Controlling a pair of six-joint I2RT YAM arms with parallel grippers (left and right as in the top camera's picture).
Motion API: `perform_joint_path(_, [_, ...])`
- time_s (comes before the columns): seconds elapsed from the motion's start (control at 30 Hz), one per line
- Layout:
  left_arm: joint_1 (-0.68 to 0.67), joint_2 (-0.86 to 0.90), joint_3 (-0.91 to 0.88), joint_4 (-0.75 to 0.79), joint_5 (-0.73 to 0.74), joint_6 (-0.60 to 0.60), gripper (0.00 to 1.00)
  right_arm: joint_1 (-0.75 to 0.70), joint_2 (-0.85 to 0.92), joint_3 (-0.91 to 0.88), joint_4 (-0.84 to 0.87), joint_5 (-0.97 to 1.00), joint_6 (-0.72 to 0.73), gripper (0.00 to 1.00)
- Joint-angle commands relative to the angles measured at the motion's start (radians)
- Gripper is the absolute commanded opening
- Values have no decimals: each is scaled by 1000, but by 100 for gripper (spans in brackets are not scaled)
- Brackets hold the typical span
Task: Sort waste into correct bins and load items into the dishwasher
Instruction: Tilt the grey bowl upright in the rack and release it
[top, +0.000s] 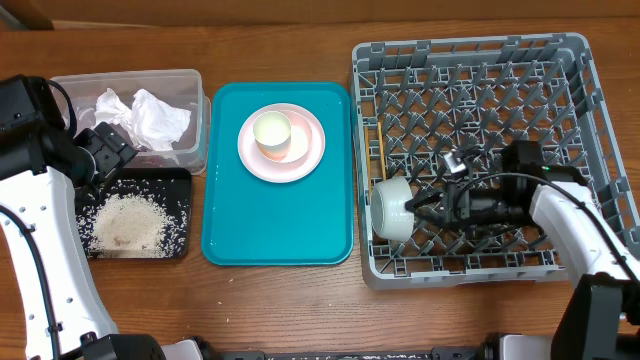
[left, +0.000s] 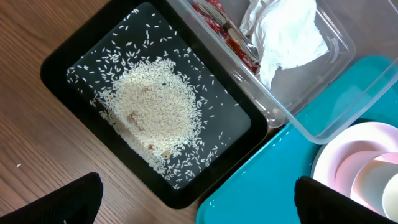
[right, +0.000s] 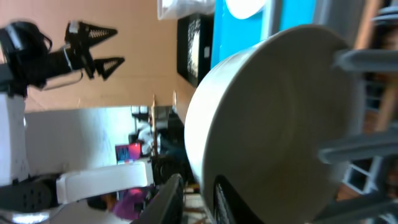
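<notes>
A white bowl (top: 392, 208) (right: 273, 118) stands on its edge among the pegs at the front left of the grey dish rack (top: 575, 60). My right gripper (top: 422, 210) (right: 196, 202) straddles the bowl's rim, one finger on each side; its jaws are slightly parted, with a sliver of gap at the left finger (right: 166, 200). Wooden chopsticks (top: 380, 150) lie in the rack's left part. A white cup (top: 272, 132) sits on the pink plate (top: 305, 160). My left gripper (top: 105, 150) (left: 199, 186) hangs wide open and empty above the corner of the black tray (top: 180, 180) (left: 68, 56) of rice (left: 152, 106).
The clear tub (top: 190, 80) (left: 323, 124) holds crumpled white napkins (top: 150, 115) (left: 286, 37) and a red wrapper (left: 233, 37). The teal serving tray (top: 280, 230) (left: 280, 180) lies between the bins and the rack. Bare wooden table (top: 300, 310) runs along the front.
</notes>
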Motion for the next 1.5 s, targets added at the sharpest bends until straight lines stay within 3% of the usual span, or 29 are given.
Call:
perform_joint_path(0.0, [-1,3,15,1,-2,8,100,-50,-15,-1,-2,6,32,22])
perform_joint_path(0.37, [-1,3,15,1,-2,8,100,-224,-16,3,-19,38,119,23])
perform_joint_path(0.67, [-1,3,15,1,-2,8,100,-225,-16,208,-184,303,159,23])
perform_joint_path(0.87, [-1,3,15,1,-2,8,100,-132,-39,337,-249,383,162,19])
perform_joint_path(1.03, [-1,3,15,1,-2,8,100,46,-63,357,-252,470,240,15])
perform_joint_path(1.23, [-1,3,15,1,-2,8,100,234,-64,378,-382,744,247,15])
perform_joint_path(1.33, [-1,3,15,1,-2,8,100,263,-64,423,-470,860,265,16])
perform_joint_path(1.47, [-1,3,15,1,-2,8,100,267,-66,499,-531,861,276,16])
